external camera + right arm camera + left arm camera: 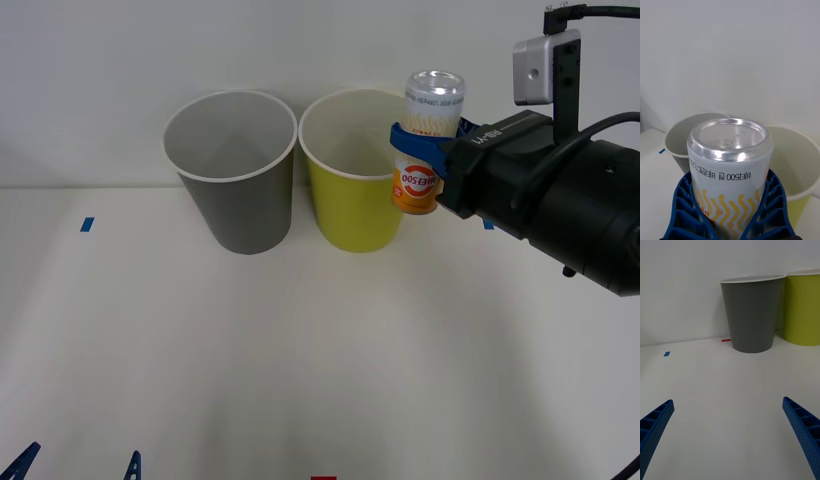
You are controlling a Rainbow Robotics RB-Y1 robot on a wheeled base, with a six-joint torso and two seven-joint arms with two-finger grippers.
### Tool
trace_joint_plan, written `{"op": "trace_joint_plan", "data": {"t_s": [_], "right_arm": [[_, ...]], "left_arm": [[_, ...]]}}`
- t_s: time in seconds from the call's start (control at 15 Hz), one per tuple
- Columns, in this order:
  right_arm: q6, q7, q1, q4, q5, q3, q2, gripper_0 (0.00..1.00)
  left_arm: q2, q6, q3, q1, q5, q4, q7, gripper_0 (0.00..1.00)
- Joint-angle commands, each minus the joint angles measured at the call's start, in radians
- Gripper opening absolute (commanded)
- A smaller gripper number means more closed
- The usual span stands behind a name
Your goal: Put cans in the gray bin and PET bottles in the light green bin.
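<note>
While the left gripper (pixel 730 435) waits low over the near edge of the white surface (pixel 300 380) with its jaws spread wide and nothing between them, the right gripper (pixel 425 155) hangs in the air at the far right, its blue ribbed jaws clamped around the middle of the can (pixel 428 140). The can is slim and silver with an orange-yellow label, held upside down well above the surface, just beside the outer rim of the light green bin (pixel 350 215). The gray bin (pixel 240 215), where cans belong, stands along the far edge immediately to the left of the green one, their rims nearly touching. Both bins look empty from what shows of their pale insides. The main danger, as I judge it, is a release too soon: the can sits closest to the green bin, so letting go here would send it into the wrong bin or onto the surface. The carry must cross the green bin's whole mouth; a low pass could clip a rim and tip a bin over.
</note>
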Motion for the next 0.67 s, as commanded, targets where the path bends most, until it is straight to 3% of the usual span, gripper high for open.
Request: {"op": "trace_joint_plan", "data": {"t_s": [0.07,0.47,0.67], "right_arm": [[-0.058,0.010,-0.092,0.113,-0.037,0.032,0.017,0.00],[-0.059,0.050,-0.341,0.351,-0.065,0.041,0.019,0.00],[-0.142,0.067,-0.387,0.452,-0.066,0.089,0.006,0.00]], "left_arm": [[0.000,0.000,0.000,0.000,0.000,0.000,0.000,1.00],[0.000,0.000,0.000,0.000,0.000,0.000,0.000,1.00],[0.000,0.000,0.000,0.000,0.000,0.000,0.000,1.00]]}}
